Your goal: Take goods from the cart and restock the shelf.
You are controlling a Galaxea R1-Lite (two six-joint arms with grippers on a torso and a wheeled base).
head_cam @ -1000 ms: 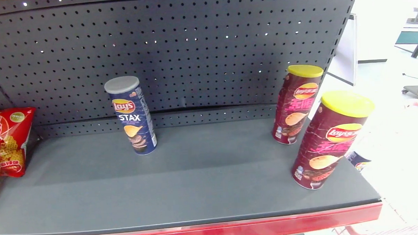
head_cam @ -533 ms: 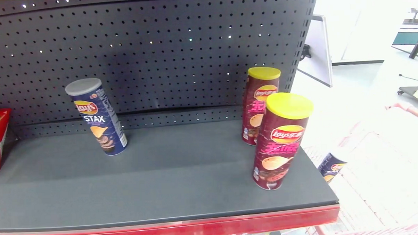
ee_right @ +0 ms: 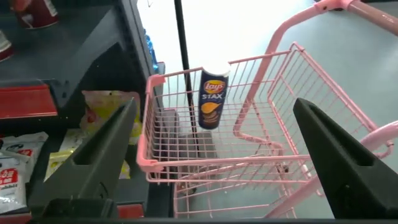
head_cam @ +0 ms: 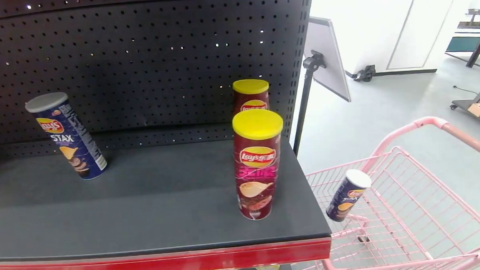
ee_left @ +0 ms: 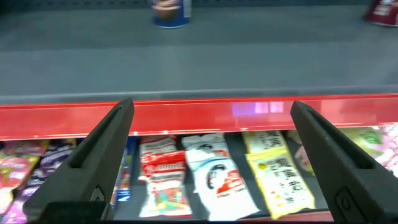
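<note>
On shelf [head_cam: 147, 218]: three cans [head_cam: 258, 164] (one blue, two red). Remaining in cart [head_cam: 426, 208]: one blue can [head_cam: 348, 195]. Left gripper [ee_left: 211, 107], right gripper [ee_right: 214, 106]: wide, empty.

The shelf board [head_cam: 154, 202] looks matt and smooth, its red front strip [head_cam: 160, 259] glossy. The back panel [head_cam: 141, 66] is matt perforated metal. The cans [head_cam: 258, 174] have shiny printed walls and smooth plastic lids [head_cam: 257, 123]. The cart [head_cam: 427, 121] is pink-coated metal wire. The bags [ee_left: 211, 180] are glossy film.

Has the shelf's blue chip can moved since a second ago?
No. The blue chip can keeps its place against the pegboard ledge; the whole head view shifted, so the camera moved.
</note>
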